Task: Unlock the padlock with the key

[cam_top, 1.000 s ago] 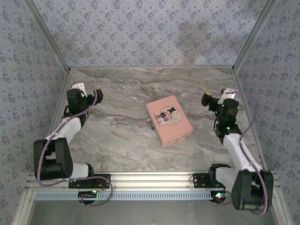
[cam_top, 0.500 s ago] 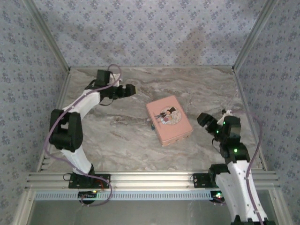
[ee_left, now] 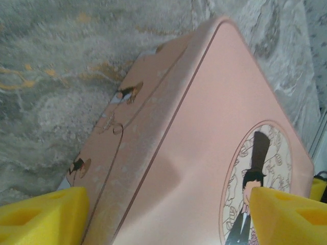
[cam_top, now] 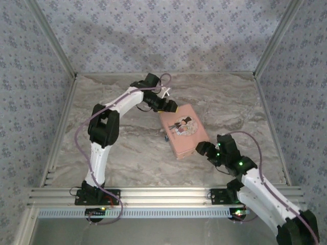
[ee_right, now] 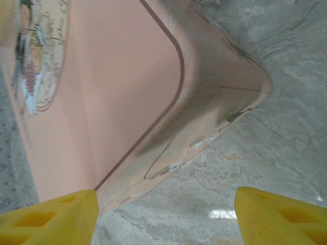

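A tiny dark padlock hangs on the left side of the pink tin; it is too small to make out details. My left gripper is open at the tin's far left corner. In the left wrist view its yellow fingertips straddle the tin's lid, and the gripper holds nothing. My right gripper is open at the tin's near right corner. In the right wrist view that gripper hangs over bare table beside the tin's side wall.
The pink tin with the cartoon couple lies diagonally in the middle of the marble table. Patterned walls and metal rails close in the table at the back and sides. Open floor lies left and right of the tin.
Both arms have swung in from the table's sides to the tin: the left to its far left corner, the right to its near right corner. The tin has not moved.
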### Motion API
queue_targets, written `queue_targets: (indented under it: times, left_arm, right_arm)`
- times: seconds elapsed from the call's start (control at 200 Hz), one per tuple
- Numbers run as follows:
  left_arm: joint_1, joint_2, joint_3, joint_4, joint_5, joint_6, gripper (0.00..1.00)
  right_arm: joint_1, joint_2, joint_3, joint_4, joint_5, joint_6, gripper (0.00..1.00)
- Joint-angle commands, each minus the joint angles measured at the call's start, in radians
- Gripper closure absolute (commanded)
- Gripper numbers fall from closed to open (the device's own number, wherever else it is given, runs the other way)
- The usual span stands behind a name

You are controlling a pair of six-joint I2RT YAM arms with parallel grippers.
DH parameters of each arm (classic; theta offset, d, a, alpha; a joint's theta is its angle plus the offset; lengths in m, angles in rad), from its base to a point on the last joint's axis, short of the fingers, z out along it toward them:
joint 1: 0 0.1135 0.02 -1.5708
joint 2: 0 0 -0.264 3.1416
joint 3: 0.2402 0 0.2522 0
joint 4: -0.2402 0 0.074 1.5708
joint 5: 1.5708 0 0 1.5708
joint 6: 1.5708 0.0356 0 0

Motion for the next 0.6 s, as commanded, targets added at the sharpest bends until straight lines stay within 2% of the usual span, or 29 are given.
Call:
queue_targets:
  times: [0.0,0.255,0.415,0.595]
  left_arm:
    - [0.0,-0.017,0.01,-0.117,-0.002,0.055,0.22]
    - [0.017,-0.235,-0.294,0.076,-0.041,-0.009,0.23]
    - [0.043,-0.371,-0.508,0.234,-0.076,-0.116,0.23]
    - [0.053,-0.45,-0.647,0.373,-0.11,-0.239,0.22]
  right_arm:
    - [0.008,0.093,0.066,0.109,0.048,-0.007,0.28]
    - [-0.064,0.378,0.242,0.192,0.025,-0.09,0.29]
    - [-0.101,0.591,0.422,0.209,-0.011,-0.169,0.3]
    - [-0.106,0.825,0.639,0.188,-0.055,-0.243,0.32]
